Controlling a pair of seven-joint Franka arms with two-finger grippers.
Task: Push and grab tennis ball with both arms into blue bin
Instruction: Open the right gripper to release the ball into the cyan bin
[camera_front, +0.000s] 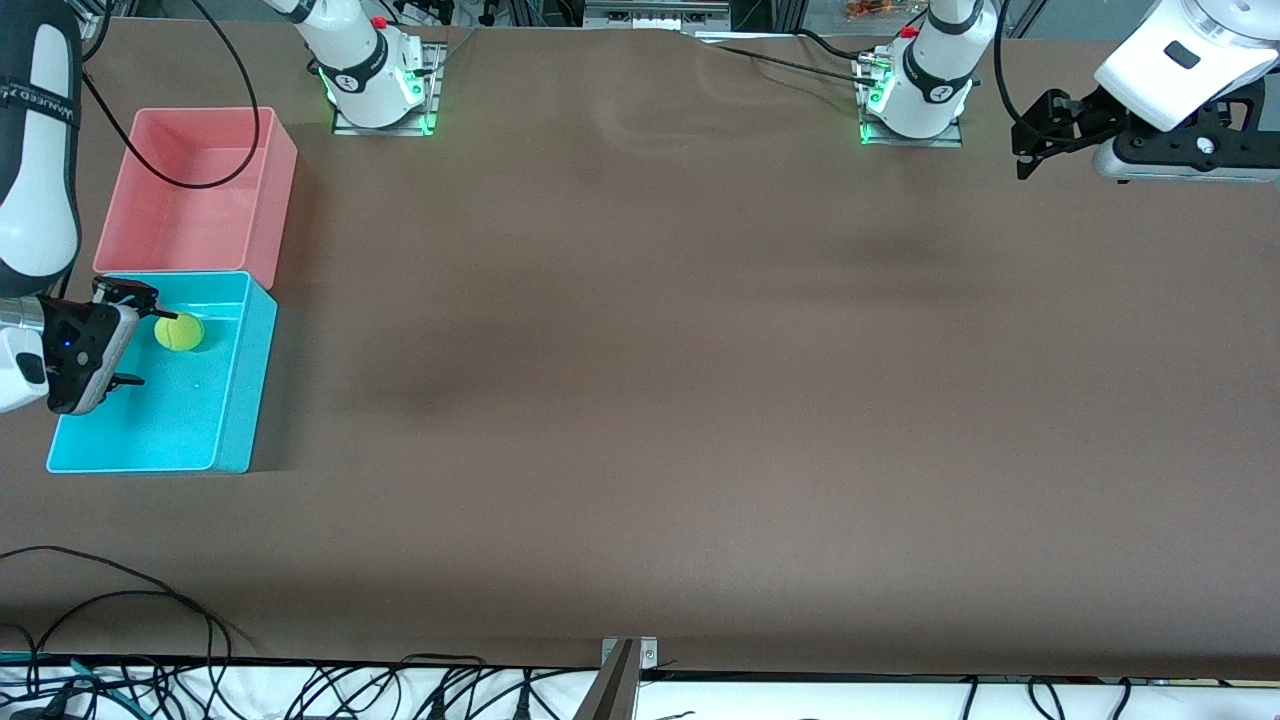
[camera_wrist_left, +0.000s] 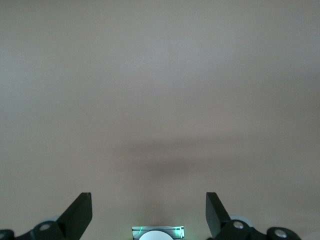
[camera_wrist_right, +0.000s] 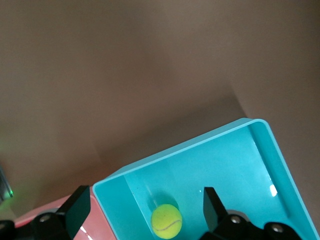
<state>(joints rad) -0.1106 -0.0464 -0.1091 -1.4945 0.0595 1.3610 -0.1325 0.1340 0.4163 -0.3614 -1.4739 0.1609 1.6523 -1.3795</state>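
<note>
The tennis ball (camera_front: 179, 332) (camera_wrist_right: 166, 223) lies on the floor of the blue bin (camera_front: 228, 415) (camera_wrist_right: 283, 167), close to the wall that borders the pink tub. My right gripper (camera_front: 147, 343) (camera_wrist_right: 146, 197) hangs open over that end of the bin, its fingers spread wide with the ball below the gap and not touched. My left gripper (camera_front: 1032, 140) (camera_wrist_left: 149, 200) is raised over the table's left-arm end, open and holding nothing; its wrist view shows bare brown tabletop and part of an arm base.
A pink tub (camera_front: 278, 205) stands against the blue bin, farther from the front camera. Both arm bases (camera_front: 380, 85) (camera_front: 912, 95) sit along the table's back edge. Loose black cables (camera_front: 150, 610) lie at the front edge.
</note>
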